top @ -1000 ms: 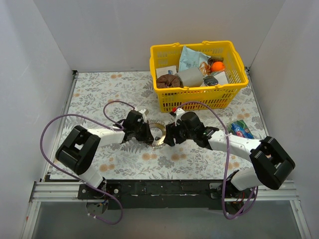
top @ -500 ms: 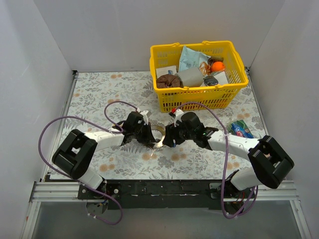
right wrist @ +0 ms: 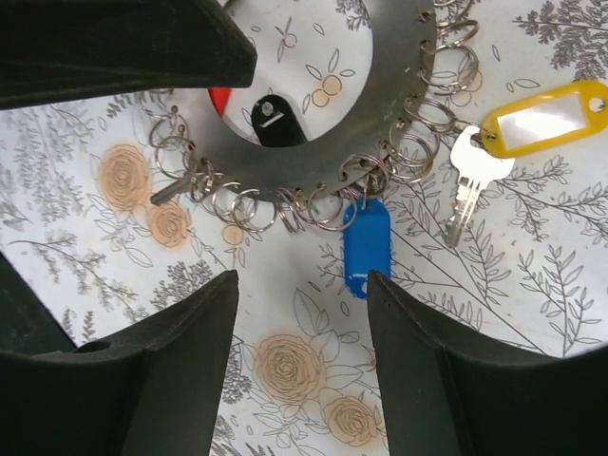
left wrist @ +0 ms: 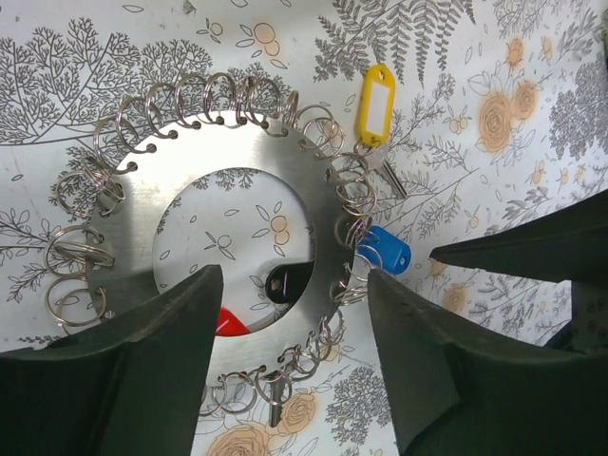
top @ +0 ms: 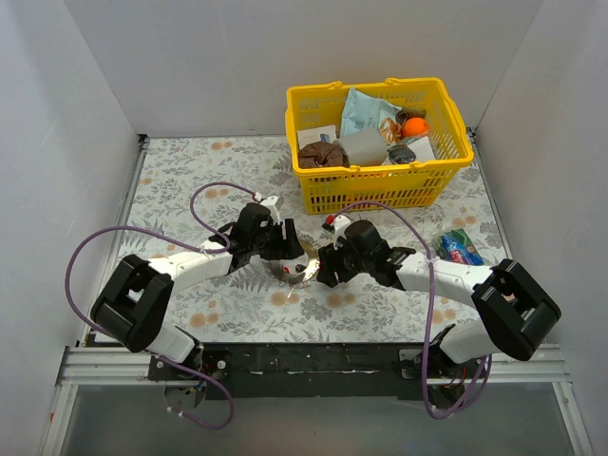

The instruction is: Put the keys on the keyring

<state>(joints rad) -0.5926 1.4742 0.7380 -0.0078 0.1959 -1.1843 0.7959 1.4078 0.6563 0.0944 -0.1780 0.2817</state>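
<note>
The keyring point(left wrist: 247, 142) is a flat silver band with an open centre and many small split rings along its rim. It lies on the flowered table between my two grippers point(top: 293, 269). Keys hang from it on yellow point(left wrist: 377, 90), blue point(left wrist: 385, 249), black point(left wrist: 285, 282) and red point(left wrist: 226, 321) tags. My left gripper point(left wrist: 294, 275) is open, its fingers hovering over the ring's back edge without gripping it. My right gripper point(right wrist: 302, 280) is open over bare table just below the ring point(right wrist: 380, 123). The blue tag point(right wrist: 366, 242) lies at its right fingertip. The yellow tag point(right wrist: 541, 114) and its silver key point(right wrist: 465, 190) lie further right.
A yellow plastic basket point(top: 370, 190) full of odds and ends stands at the back right, behind the grippers. A small blue-green packet point(top: 459, 247) lies on the table behind the right arm. White walls close in the table on three sides.
My left gripper was shut on the keyring and has opened, letting it go; the ring now lies flat. The right gripper has narrowed a little and stayed close to the ring.
</note>
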